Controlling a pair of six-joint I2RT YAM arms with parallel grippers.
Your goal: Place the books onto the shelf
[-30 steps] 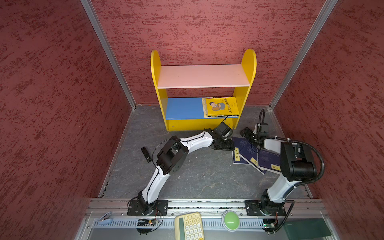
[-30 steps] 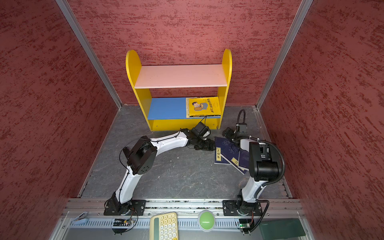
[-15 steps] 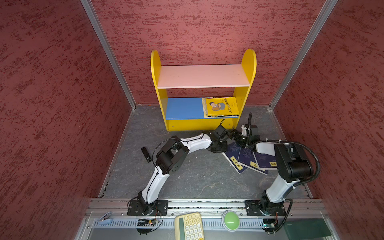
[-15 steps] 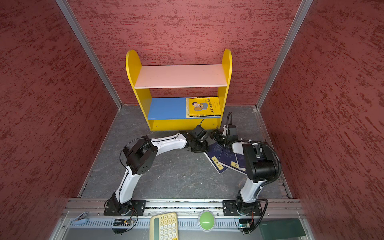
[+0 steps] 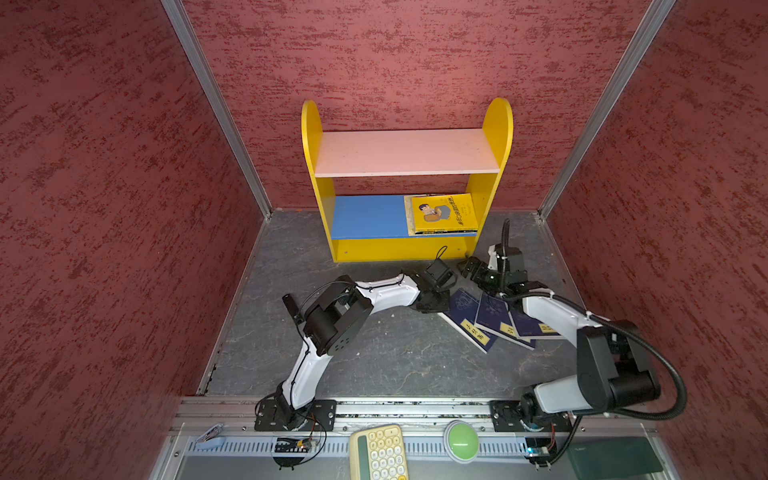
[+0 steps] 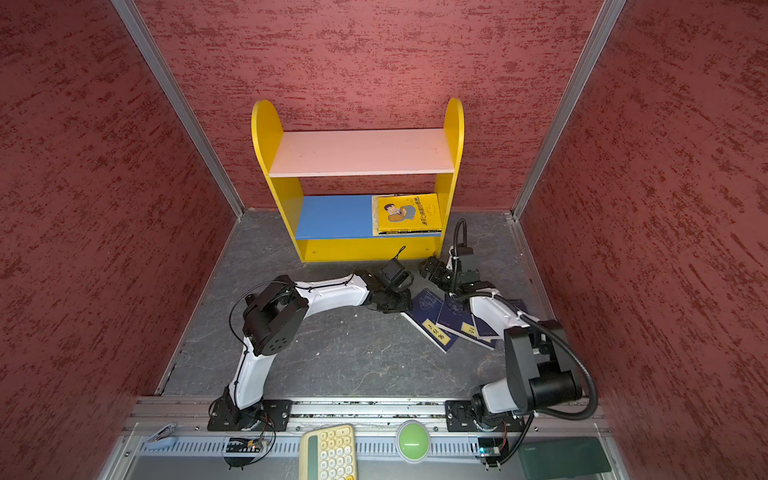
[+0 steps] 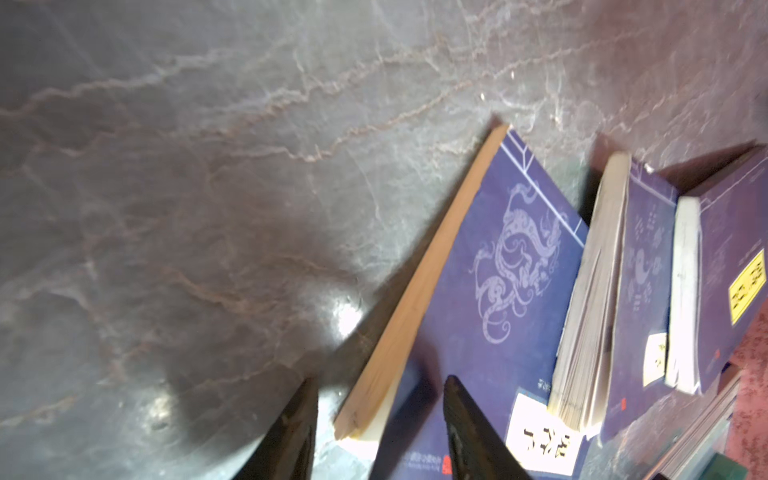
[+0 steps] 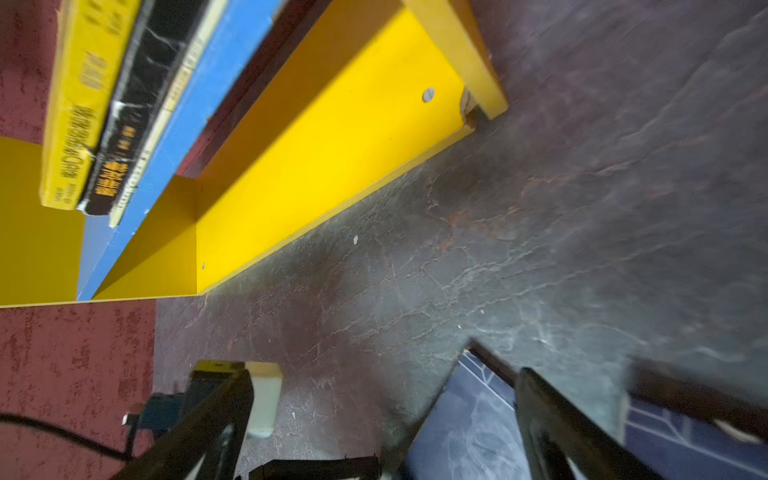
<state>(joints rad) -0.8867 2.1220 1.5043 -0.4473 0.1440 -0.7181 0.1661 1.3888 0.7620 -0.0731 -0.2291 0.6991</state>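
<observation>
Left jaws narrower now, astride navy book (image 7: 490,299)

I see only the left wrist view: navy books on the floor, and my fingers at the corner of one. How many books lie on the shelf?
Observer: Three, stacked flat at the right end of the blue board of the shelf: a yellow book on top, then a black book and a pale book under it.
Operator: Where is the other arm?
Observer: The right gripper is open, near the shelf's front right corner, just beyond the navy books.
Operator: Is the upper board in use?
Observer: No, the pink board holds nothing.
</observation>
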